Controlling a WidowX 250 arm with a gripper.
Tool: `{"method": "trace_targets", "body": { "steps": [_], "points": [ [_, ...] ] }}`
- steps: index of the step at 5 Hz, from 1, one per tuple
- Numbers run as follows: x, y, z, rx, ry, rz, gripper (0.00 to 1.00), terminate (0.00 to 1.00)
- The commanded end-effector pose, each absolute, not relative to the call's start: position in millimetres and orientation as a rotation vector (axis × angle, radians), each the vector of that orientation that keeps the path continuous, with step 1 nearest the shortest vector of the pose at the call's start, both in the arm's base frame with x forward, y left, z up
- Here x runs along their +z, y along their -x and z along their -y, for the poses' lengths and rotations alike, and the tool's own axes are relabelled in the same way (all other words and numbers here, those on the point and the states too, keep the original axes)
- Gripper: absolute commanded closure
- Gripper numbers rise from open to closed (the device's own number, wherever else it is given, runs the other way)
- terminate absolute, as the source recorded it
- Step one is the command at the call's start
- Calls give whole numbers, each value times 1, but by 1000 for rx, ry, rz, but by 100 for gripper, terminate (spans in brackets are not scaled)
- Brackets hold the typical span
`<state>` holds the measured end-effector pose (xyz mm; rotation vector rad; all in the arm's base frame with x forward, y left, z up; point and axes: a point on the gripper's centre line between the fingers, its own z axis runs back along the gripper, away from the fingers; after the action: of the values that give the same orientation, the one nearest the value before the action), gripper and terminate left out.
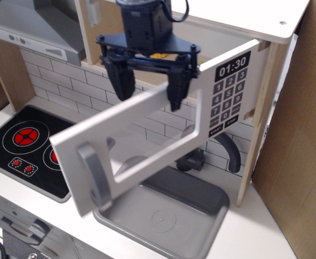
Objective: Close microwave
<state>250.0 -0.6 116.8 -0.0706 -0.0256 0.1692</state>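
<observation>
The microwave (266,65) is a pale plywood box at the upper right. Its white door (201,116) with clear window, black keypad (231,94) and grey bar handle (93,175) stands partly open, swung out toward the left front. My black gripper (150,86) hangs open above the door's top edge. Its right finger (178,89) is against the door's upper edge and its left finger (120,81) is behind the door, on the cavity side. It holds nothing. The cavity is mostly hidden behind the arm.
A grey range hood (34,29) is at the upper left. A black stove top with red burners (23,140) lies at the left. A grey sink (169,216) with a dark faucet (231,154) sits under the door. A brown cardboard wall (298,151) stands at the right.
</observation>
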Motion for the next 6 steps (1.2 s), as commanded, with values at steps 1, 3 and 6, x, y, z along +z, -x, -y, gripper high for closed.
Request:
{"method": "trace_targets", "body": {
  "steps": [1,3,6],
  "points": [
    [144,-261,-27,178,26,53,0,0],
    [161,-238,1,117,33,94,0,0],
    [132,-199,34,122,71,105,0,0]
  ]
}}
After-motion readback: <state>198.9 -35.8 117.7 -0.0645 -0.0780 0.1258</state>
